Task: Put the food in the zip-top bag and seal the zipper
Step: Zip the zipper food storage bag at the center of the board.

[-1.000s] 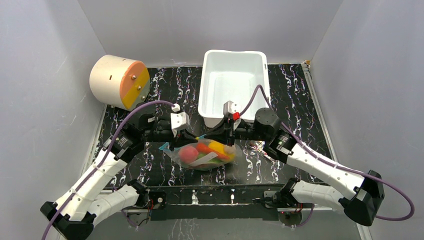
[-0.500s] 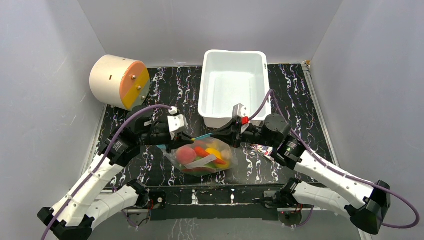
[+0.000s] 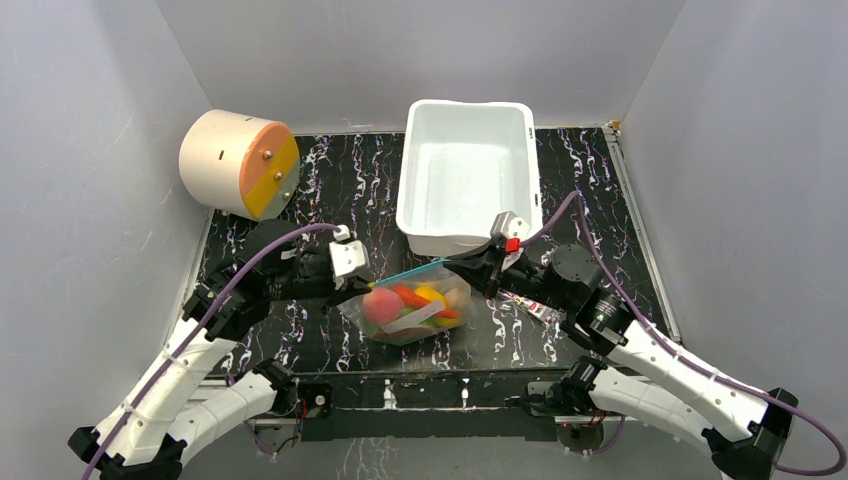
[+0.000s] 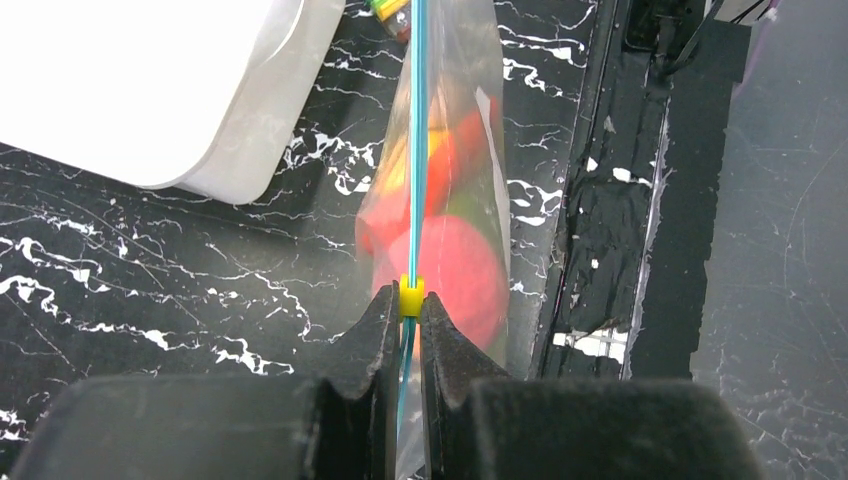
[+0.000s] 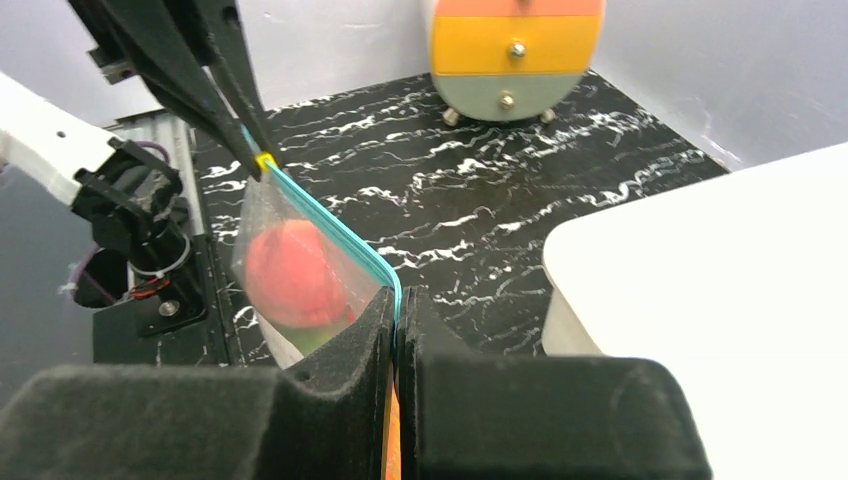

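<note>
In the last sec the right gripper had slid away from the left gripper along the zipper. The two were close together a moment before but now stood farther apart on the strip. Both were clenched on it. The left gripper pinched the small yellow slider partway along it, and the right gripper nipped one end, jaws tight on the teal edge.

The zip-top bag hung just below the line between them, its belly seemingly on the bench. The food was all inside (red ball nearest the left gripper, orange & yellow bits beyond).

My read: that slide prob. pressed the zipper shut, so the task looked near done, though I couldn't tell if it had sealed all along. A white bin sat just behind the right gripper.
</note>
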Robot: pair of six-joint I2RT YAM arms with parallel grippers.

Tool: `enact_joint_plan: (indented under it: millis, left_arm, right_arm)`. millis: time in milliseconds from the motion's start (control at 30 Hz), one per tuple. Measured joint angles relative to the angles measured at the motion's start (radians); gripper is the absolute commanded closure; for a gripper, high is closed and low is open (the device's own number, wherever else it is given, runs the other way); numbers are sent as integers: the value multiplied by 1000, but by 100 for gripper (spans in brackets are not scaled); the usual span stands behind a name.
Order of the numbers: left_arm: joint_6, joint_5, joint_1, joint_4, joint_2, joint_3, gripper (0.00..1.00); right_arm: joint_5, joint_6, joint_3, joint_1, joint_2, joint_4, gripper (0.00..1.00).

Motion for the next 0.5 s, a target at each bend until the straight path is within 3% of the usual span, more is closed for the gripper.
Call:
enact_joint_plan:
  millis: [500]
  left_arm:
    - [91,-148,0,-181,-5,50,100]
  right_arm:
    - [208,26,-26,0,-126,-127,100]
